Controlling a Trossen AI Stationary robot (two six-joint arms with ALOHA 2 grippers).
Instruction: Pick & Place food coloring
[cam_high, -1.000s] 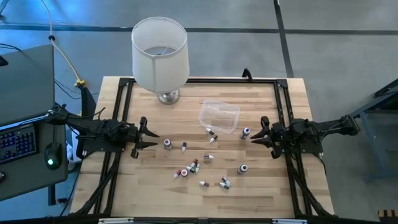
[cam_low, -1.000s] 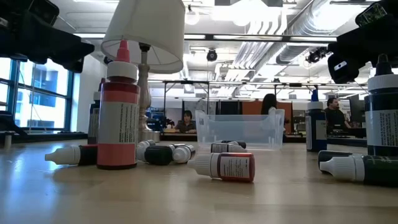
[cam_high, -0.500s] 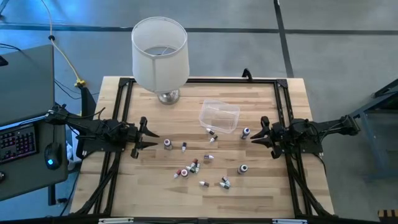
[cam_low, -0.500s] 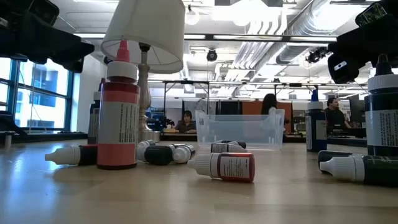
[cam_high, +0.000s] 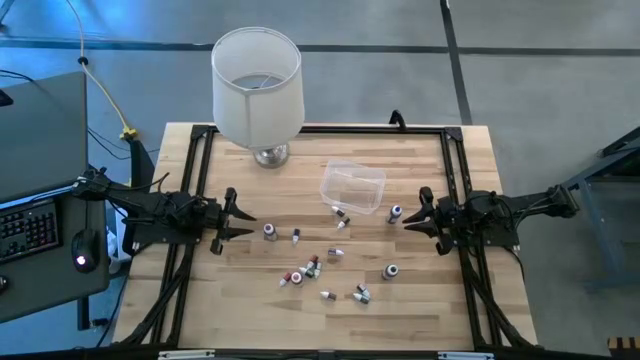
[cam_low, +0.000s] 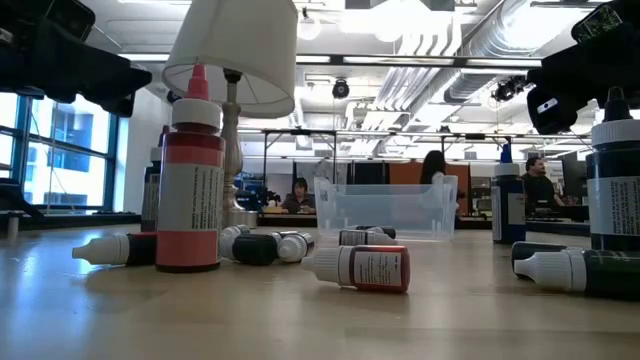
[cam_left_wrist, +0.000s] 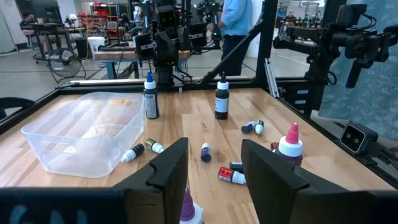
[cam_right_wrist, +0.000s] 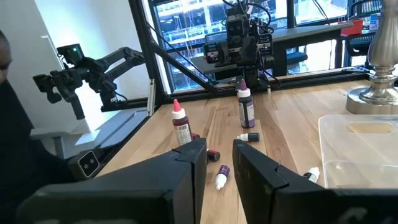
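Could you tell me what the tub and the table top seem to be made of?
The tub looks like thin clear plastic, slightly glossy: the boards show through its walls. The table top looks like wood in a smooth, pale finish: narrow strips with visible grain run along it, butcher-block style.

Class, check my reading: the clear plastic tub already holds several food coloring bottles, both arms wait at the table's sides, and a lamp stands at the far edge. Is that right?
Not quite. The clear plastic tub is empty; the food coloring bottles lie and stand scattered on the table beside it, as the high view shows. The waiting arms and the lamp are as you said.
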